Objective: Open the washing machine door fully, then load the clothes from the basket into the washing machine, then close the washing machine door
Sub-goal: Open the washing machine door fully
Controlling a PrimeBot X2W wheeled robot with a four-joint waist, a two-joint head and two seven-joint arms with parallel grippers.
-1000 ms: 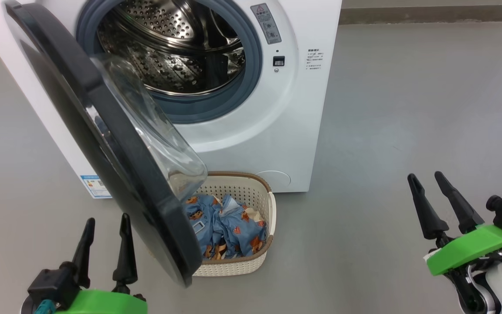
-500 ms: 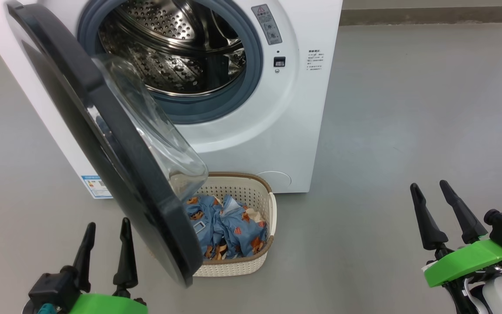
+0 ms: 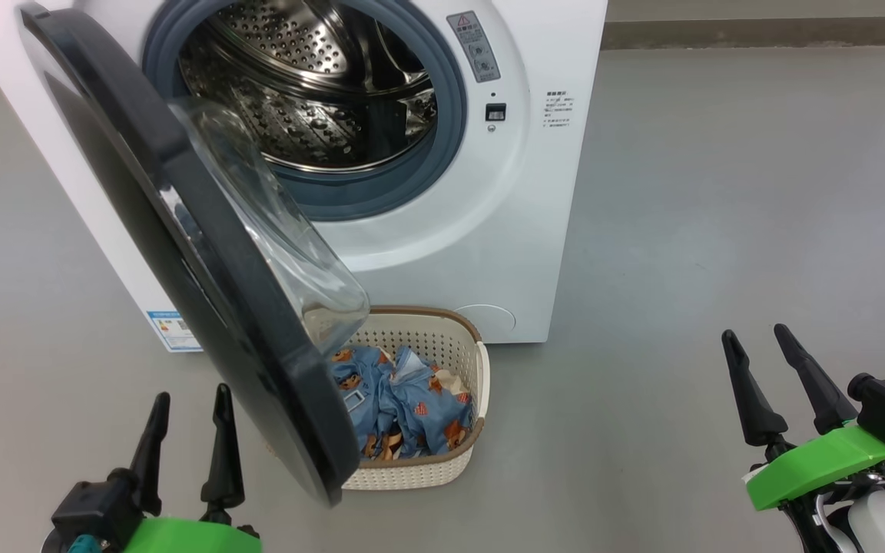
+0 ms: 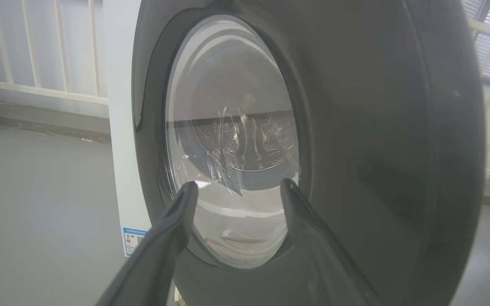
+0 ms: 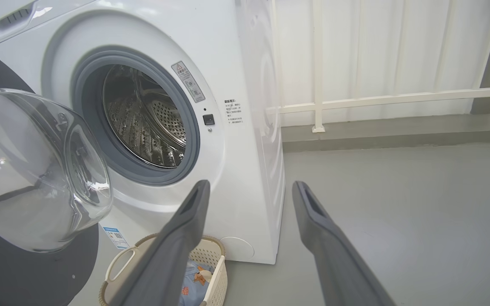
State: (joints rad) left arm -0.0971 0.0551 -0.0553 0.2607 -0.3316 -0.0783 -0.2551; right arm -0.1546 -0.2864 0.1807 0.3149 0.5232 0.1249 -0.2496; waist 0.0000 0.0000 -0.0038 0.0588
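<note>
The white washing machine [image 3: 535,200] stands ahead with its steel drum [image 3: 312,84] exposed. Its black washing machine door [image 3: 204,269] hangs about half open, hinged at the left, its glass bowl [image 3: 281,238] bulging toward the drum. The cream basket [image 3: 473,392] sits on the floor below the opening, partly behind the door, holding the light-blue bear-print clothes [image 3: 396,399]. My left gripper [image 3: 190,395] is open at the lower left, just outside the door's black face [image 4: 377,148]. My right gripper [image 3: 754,332] is open at the lower right, well apart from the basket [image 5: 217,272] and the machine [image 5: 245,140].
Grey floor [image 3: 719,230] spreads out to the right of the machine. A white railing [image 5: 389,100] and a low kerb run along the wall behind. A blue label [image 3: 170,330] sits at the machine's lower left corner.
The right gripper has sunk lower in the head view. The whole picture has shifted slightly down and right, so the camera has moved. The door, basket and clothes stand as before.
</note>
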